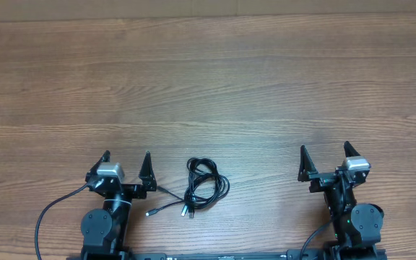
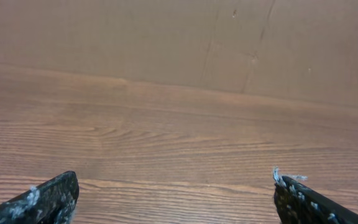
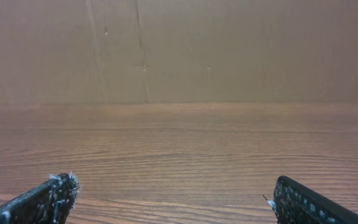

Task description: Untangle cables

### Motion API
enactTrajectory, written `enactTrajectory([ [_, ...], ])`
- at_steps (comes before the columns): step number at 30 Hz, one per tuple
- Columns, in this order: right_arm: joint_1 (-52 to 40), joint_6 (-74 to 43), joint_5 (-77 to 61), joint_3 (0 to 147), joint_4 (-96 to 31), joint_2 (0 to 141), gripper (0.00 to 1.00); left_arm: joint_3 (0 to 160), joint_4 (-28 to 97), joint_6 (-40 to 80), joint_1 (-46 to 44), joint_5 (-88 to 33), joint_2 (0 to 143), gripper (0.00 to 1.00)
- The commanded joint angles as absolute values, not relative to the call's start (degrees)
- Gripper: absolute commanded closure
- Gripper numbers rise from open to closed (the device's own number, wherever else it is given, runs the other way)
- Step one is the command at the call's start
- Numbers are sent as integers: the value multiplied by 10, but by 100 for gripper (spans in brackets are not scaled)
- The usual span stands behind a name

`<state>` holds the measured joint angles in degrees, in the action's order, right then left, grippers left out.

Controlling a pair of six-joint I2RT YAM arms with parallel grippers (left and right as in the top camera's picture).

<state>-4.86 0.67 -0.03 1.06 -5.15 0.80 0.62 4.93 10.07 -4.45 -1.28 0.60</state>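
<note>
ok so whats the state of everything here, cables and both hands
cables: one looped tangle lying flat on the table, plug ends trailing out, not held
left hand: open, empty
right hand: open, empty

Overhead looked straight down at the wooden table [image 1: 215,79]. Both wrist cameras sat low, close over it, facing its far edge.

Table [image 1: 208,79] matt wood-grain; cables [image 1: 193,189] smooth black w/ silvery plugs; fingers [image 2: 42,202] scuffed black plastic.
</note>
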Motion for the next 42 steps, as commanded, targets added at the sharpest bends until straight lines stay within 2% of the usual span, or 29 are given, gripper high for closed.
enactTrajectory([
  [1, -48, 9, 0, 5, -48, 2, 0, 24, 74, 90, -41, -28, 3, 0],
  [15, -48, 9, 0, 5, -48, 2, 0, 76, 165, 90, -41, 5, 3, 0],
  [42, -48, 9, 0, 5, -48, 2, 0, 98, 182, 90, -41, 4, 27, 0],
])
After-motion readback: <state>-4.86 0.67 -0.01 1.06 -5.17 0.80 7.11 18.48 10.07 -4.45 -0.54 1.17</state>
